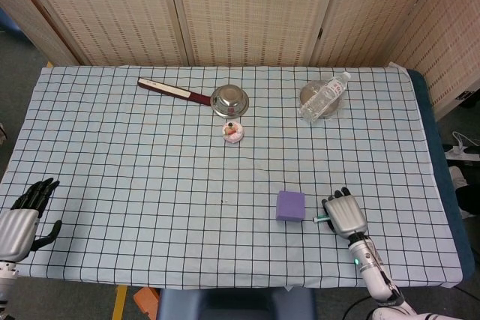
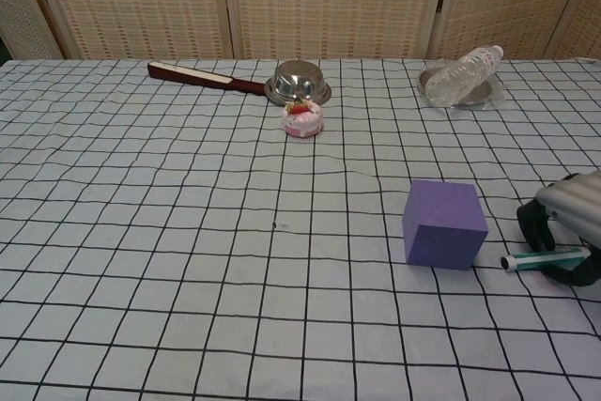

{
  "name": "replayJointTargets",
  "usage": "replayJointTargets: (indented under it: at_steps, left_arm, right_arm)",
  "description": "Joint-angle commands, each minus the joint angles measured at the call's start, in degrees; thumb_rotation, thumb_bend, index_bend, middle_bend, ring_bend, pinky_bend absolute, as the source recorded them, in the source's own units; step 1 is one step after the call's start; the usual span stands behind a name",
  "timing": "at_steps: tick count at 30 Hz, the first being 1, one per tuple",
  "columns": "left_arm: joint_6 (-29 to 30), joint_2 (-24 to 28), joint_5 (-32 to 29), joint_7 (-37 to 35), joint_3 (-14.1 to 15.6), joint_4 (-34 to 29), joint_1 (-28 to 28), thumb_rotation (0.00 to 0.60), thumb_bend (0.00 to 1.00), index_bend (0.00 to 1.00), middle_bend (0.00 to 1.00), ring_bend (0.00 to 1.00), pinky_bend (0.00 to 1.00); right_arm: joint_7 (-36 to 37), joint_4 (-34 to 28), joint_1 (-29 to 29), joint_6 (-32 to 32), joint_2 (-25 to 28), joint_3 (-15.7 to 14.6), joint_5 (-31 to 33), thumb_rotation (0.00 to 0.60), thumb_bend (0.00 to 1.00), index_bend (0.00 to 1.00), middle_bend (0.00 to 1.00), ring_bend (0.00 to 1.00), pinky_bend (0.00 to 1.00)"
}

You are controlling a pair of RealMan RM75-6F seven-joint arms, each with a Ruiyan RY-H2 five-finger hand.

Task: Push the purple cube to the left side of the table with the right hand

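Note:
The purple cube [image 1: 290, 205] [image 2: 444, 223] sits on the checked cloth, right of the middle and toward the front edge. My right hand [image 1: 344, 215] [image 2: 568, 227] lies palm down just to the cube's right, a small gap away and not touching it. Its fingers curve down over a small green-and-white tube [image 2: 540, 259] [image 1: 321, 219], with the thumb below the tube. Whether the hand grips the tube is unclear. My left hand [image 1: 26, 219] hovers over the front left corner, fingers spread, holding nothing.
At the back stand a steel bowl [image 1: 229, 100] with a dark red flat stick [image 1: 169, 89] beside it, and a water bottle [image 1: 324, 97] lying on a glass dish. A small pink cake-like thing [image 1: 234, 132] sits mid-table. The table edge [image 1: 405, 284] is close behind my right hand.

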Motion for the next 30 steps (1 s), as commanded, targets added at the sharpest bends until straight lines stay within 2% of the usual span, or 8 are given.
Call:
replayJointTargets:
  at_steps: [1,4,9,15,17,24,30]
  left_arm:
    - [-0.3,0.1,-0.4,-0.1,-0.1,-0.2,0.0,0.6,0.45,0.0,0.0,0.0,0.17]
    - [-0.4,0.1,-0.8,-0.1,-0.3,-0.2,0.0,0.6,0.45,0.0,0.0,0.0,0.17]
    - [0.0,-0.1,-1.5,0.5,-0.6,-0.4,0.2,0.6,0.45,0.0,0.0,0.0,0.17]
    - [0.2,0.0,-1.2,0.6,-0.5,-0.7,0.3,0.6,0.45,0.0,0.0,0.0,0.18]
    - [0.4,0.0,-1.1,0.5,-0.5,-0.7,0.4,0.6,0.45,0.0,0.0,0.0,0.18]
    - [0.2,0.2,-0.6,0.0,-0.3,-0.8,0.3,0.6,0.45,0.0,0.0,0.0,0.18]
    - [-0.2,0.3,-0.3,-0.8,-0.2,-0.6,0.0,0.6,0.45,0.0,0.0,0.0,0.18]
  right_arm:
    - [0.0,0.2,0.0,0.0,0.0,-0.2,-0.1,0.6,0.29,0.63,0.6,0.39,0.33]
    - [0.3,0.7,0.1,-0.1,-0.1,-0.4,-0.2,0.6,0.31,0.66,0.65,0.45,0.43]
    - [1.4,1.2,0.1,-0.3,0.1,-0.8,-0.7,0.6,0.34,0.76,0.72,0.54,0.53]
    - [7.0,1.4,-0.7,2.7,1.0,-0.6,-4.8,0.6,0.4,0.9,0.81,0.64,0.58]
    - [8.3,1.2,-0.9,3.8,1.5,-0.4,-5.8,0.6,0.4,0.92,0.82,0.66,0.59]
    - [8.0,-0.9,-0.8,4.6,3.6,1.0,-5.4,0.6,0.41,0.92,0.82,0.66,0.59]
    - [5.8,-1.9,0.4,3.5,3.1,2.2,-4.1,0.6,0.41,0.92,0.82,0.66,0.59]
